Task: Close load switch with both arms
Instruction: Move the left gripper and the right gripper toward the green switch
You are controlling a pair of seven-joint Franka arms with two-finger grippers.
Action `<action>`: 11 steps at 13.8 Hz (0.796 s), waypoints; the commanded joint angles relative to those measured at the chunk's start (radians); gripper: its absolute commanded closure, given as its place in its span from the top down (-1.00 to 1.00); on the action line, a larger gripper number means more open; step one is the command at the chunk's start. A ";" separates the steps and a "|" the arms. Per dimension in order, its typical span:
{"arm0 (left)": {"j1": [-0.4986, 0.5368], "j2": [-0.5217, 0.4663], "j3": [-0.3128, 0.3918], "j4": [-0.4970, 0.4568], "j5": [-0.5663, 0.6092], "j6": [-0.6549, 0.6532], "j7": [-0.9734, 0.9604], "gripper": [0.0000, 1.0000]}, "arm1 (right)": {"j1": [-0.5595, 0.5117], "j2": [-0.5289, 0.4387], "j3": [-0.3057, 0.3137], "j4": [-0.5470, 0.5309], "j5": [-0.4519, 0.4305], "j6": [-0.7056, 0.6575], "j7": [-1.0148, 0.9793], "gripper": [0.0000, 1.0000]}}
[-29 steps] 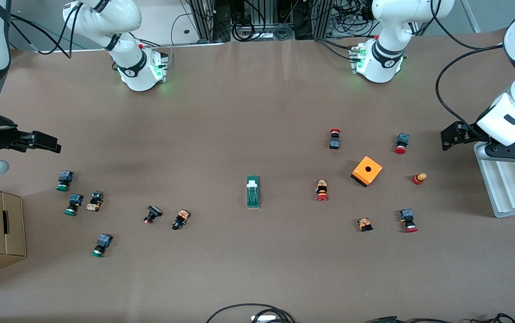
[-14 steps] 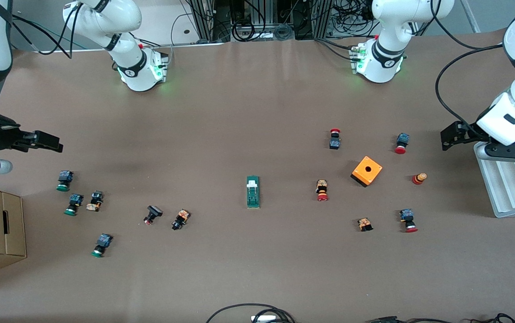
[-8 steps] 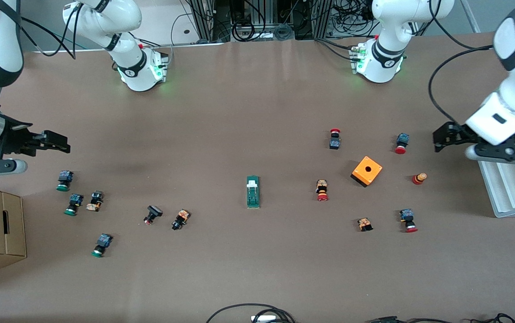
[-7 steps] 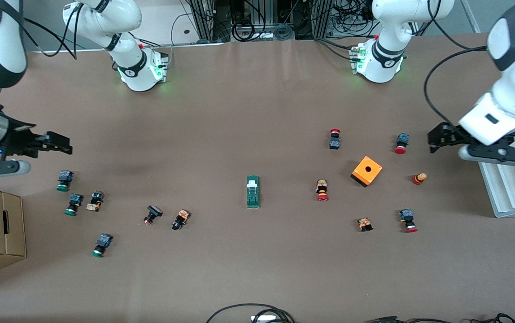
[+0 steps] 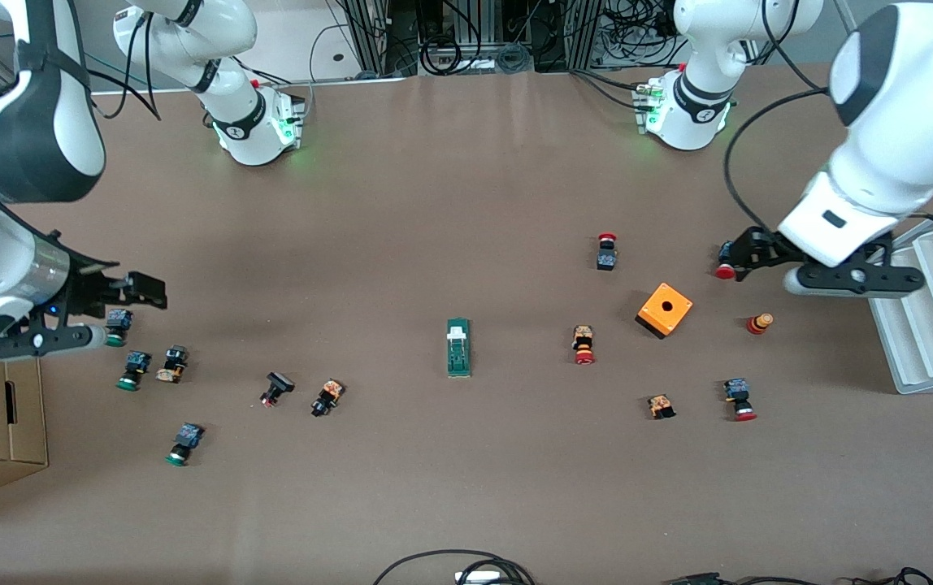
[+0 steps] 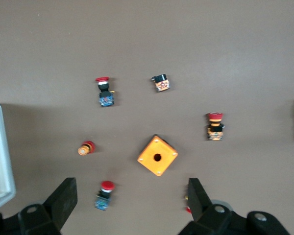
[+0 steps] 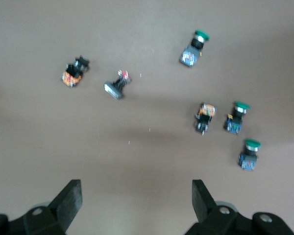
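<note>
— Approaching: left gripper (image 6: 130, 203) hanging over red buttons, right gripper (image 7: 134, 203) over green ones, both spread wide, gripping nothing.

— Load switch (image 5: 458, 347) lying mid-table, well apart from both. Probably needing one side pinning the block, the other pushing the white lever.

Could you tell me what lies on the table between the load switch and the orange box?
In the front view, one red-capped button lies between the load switch and the orange box.
</note>
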 commanded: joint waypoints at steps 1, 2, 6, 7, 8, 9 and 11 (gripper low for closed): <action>0.002 0.005 -0.069 0.018 -0.006 -0.001 -0.155 1.00 | 0.047 0.059 -0.003 0.036 0.027 0.077 0.005 1.00; 0.000 0.008 -0.105 0.017 -0.002 0.016 -0.222 1.00 | 0.069 0.073 -0.005 0.036 0.027 0.119 0.008 1.00; 0.000 0.013 -0.246 -0.037 0.030 0.159 -0.488 1.00 | 0.096 0.137 -0.002 0.038 0.070 0.263 0.005 1.00; 0.000 0.014 -0.276 -0.043 0.043 0.176 -0.557 1.00 | 0.096 0.151 0.003 0.038 0.079 0.281 -0.002 1.00; -0.002 0.019 -0.316 -0.054 0.072 0.193 -0.614 1.00 | 0.101 0.162 0.012 0.038 0.079 0.295 -0.006 1.00; -0.003 0.019 -0.351 -0.072 0.102 0.209 -0.673 1.00 | 0.106 0.169 0.017 0.038 0.079 0.309 -0.007 1.00; -0.053 0.042 -0.381 -0.083 0.161 0.252 -0.793 1.00 | 0.119 0.179 0.017 0.038 0.079 0.337 -0.010 1.00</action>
